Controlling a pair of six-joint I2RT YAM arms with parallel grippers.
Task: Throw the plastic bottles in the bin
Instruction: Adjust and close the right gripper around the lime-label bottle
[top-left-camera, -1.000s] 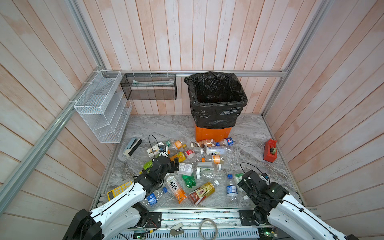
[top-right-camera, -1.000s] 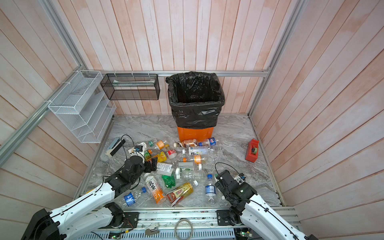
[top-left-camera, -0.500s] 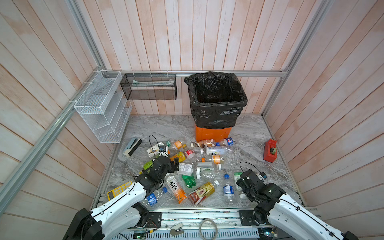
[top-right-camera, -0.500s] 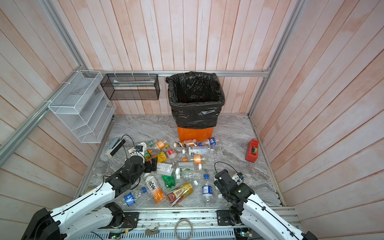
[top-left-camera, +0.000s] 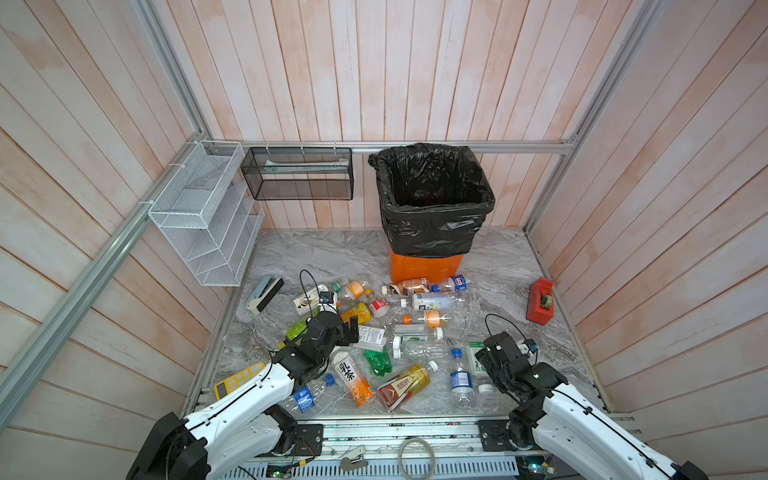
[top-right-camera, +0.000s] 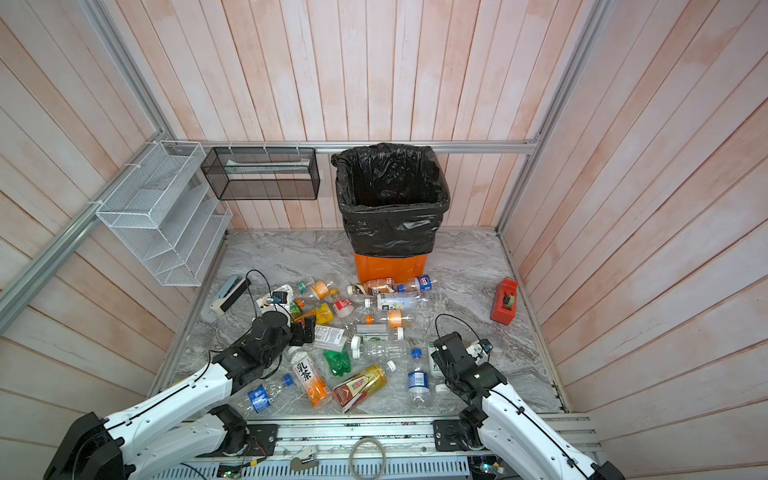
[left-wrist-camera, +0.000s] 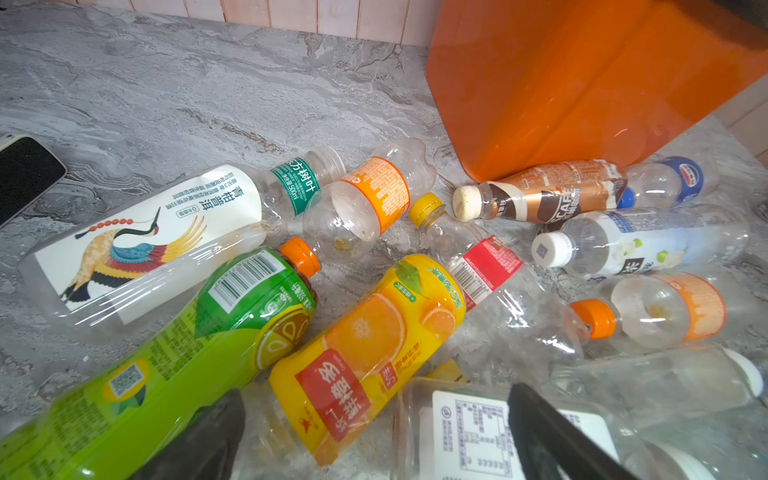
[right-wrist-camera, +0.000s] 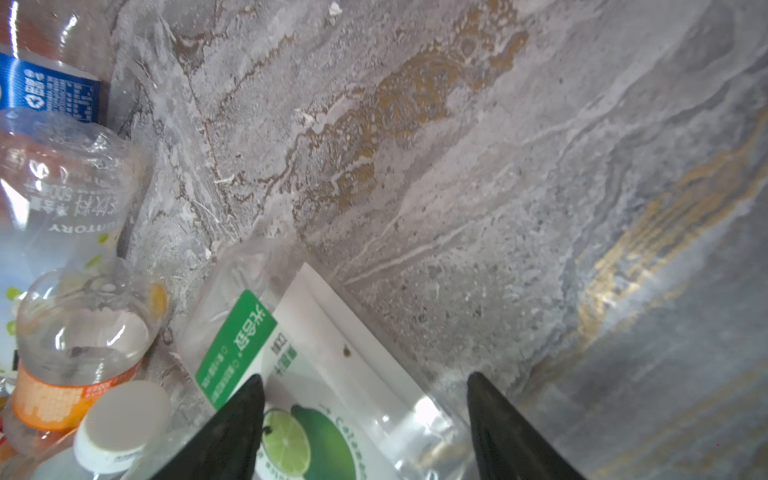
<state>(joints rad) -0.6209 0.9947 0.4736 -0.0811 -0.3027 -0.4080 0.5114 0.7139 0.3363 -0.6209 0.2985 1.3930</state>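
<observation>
Near right on the table (top-left-camera: 573, 353), the lime bottle (right-wrist-camera: 307, 345) lies flat, well apart from the bin (top-left-camera: 426, 268) at far centre. Right gripper (right-wrist-camera: 361, 378) straddles it, one finger over the green label, one at the clear edge. Jaws are part-closed; cannot tell if they pinch yet. Bottle not lifted. Left gripper (left-wrist-camera: 376, 392) is spread wide, holding nothing, low over the yellow bottle (left-wrist-camera: 374, 332) in the mid pile.

Risks, my read:
- Thin clear wall: a hard squeeze could crush it and pop it out of the jaws.
- Grip looks off-centre, toward the near end, so on lift the far end may droop, swing and slip.
- Water bottle (top-left-camera: 460, 380) lies just left of it; a swing could knock or drag it.
- Bin is tall and far: a low carry could hit the bag rim, and an early release drops the bottle among those at the bin's foot.
- Left arm sits on the left side of the table, clear of the path to the bin.

Axis: in both top views the long axis runs near-far, far end tipped slightly left. The squared clear end points far, away from the gripper, and looks like the base. Cap end is hidden under the wrist, so I can't confirm. Jaws sit across the axis, on the short width.
</observation>
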